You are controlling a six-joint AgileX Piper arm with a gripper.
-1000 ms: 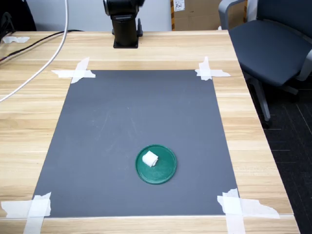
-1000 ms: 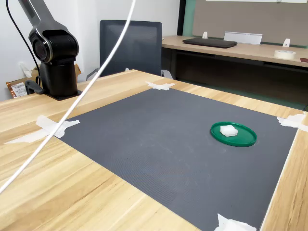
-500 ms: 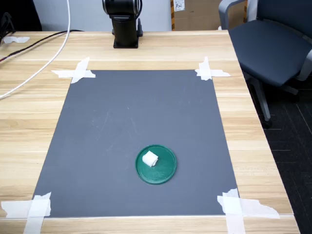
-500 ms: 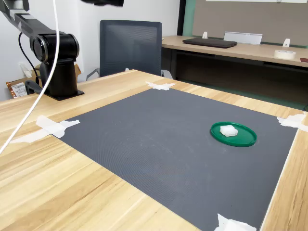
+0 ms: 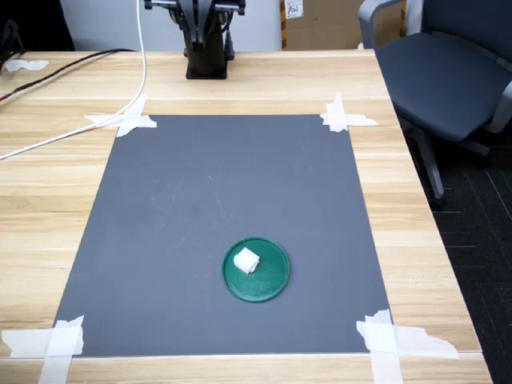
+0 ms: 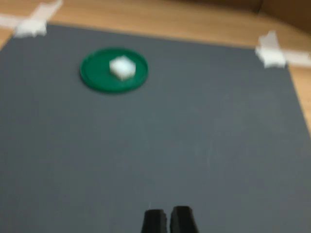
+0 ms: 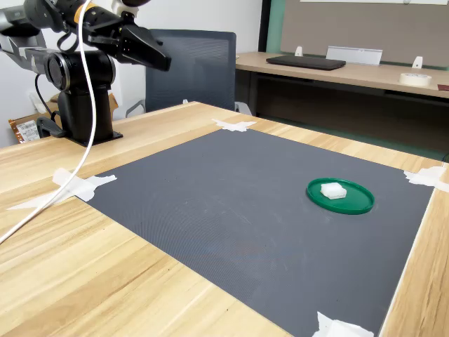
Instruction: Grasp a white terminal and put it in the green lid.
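The white terminal [image 5: 246,260] [image 7: 333,189] [image 6: 121,67] lies inside the green lid [image 5: 270,282] [image 7: 353,205] [image 6: 95,78], off its centre, on the grey mat. My gripper [image 7: 164,64] hangs high above the table's far end by the arm's base [image 5: 206,60], far from the lid. In the wrist view its two dark fingertips [image 6: 155,221] stand almost together, and the gripper [image 6: 167,221] is shut with nothing in it.
The dark grey mat [image 5: 224,184] is taped at its corners to the wooden table [image 5: 48,176]. A white cable [image 5: 96,120] [image 7: 66,175] runs from the arm across the table. An office chair [image 5: 448,72] stands off the first exterior view's right.
The arm has swung at the table's far end, bringing the gripper into the second exterior view. The white cable has shifted with it. Terminal and lid have not moved.
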